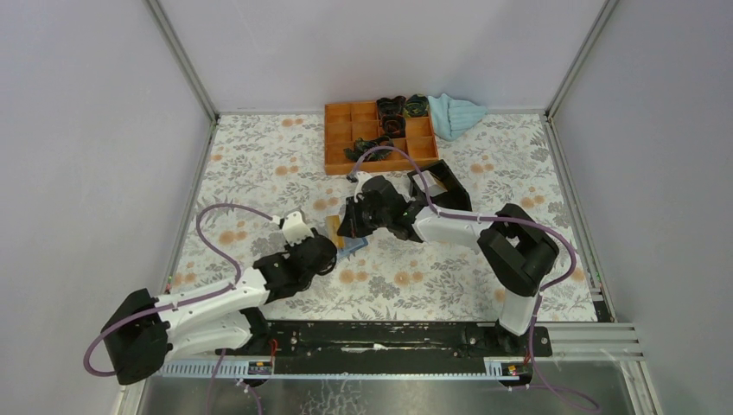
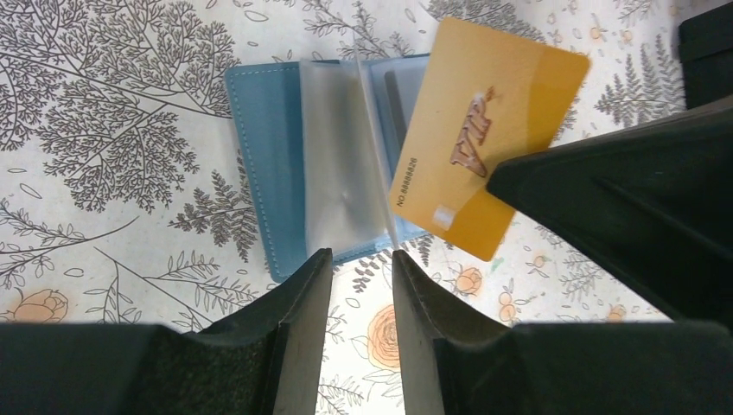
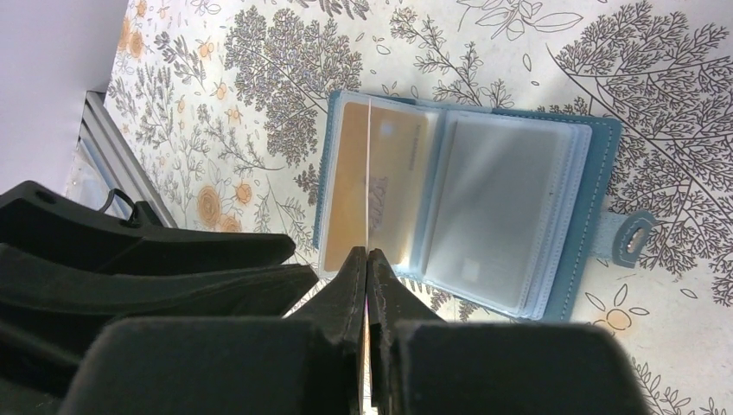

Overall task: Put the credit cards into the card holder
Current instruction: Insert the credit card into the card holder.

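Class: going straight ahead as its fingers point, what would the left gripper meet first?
Probably the near edge of the open card holder, which lies just ahead of the left gripper. How high the fingers are above it is unclear.

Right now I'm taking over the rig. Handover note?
Left fingers: apart, holding nothing, at the card holder's near edge.
Right fingers: shut on a gold card, held over the holder's clear sleeves.
The holder lies open on the table.
Done: the gold card is in hand; a second card seems to be in a sleeve already.
Left: slide the gold card in.
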Controlling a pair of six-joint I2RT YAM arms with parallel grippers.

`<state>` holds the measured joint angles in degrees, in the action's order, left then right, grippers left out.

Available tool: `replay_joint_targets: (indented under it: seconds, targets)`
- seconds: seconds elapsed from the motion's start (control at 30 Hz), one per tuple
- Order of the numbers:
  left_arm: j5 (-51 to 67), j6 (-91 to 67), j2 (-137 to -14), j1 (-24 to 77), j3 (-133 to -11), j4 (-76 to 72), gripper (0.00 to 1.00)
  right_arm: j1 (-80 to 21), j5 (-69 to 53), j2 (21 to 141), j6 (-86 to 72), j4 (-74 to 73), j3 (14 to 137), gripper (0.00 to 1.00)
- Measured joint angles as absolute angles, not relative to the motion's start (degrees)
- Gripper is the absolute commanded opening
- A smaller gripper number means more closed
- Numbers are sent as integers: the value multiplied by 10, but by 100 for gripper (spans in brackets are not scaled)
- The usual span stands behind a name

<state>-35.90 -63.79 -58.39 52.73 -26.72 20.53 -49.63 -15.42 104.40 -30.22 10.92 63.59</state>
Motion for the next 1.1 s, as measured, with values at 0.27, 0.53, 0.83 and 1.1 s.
replay_joint_targets:
  seconds: [0.27, 0.53, 0.83, 1.1]
  targets:
    - [-376, -650, -575, 551, -295, 228, 39, -496, -146, 1053, -302, 109, 636, 0]
    - [-390, -659, -592, 565, -306, 241, 38, -497, -144, 1054, -302, 109, 636, 0]
    - [-409, -672, -643, 566, -300, 239, 37, -497, -140, 1054, -293, 107, 636, 0]
    - [-419, -676, -659, 556, -287, 224, 36, -496, -140, 1054, -284, 95, 636, 0]
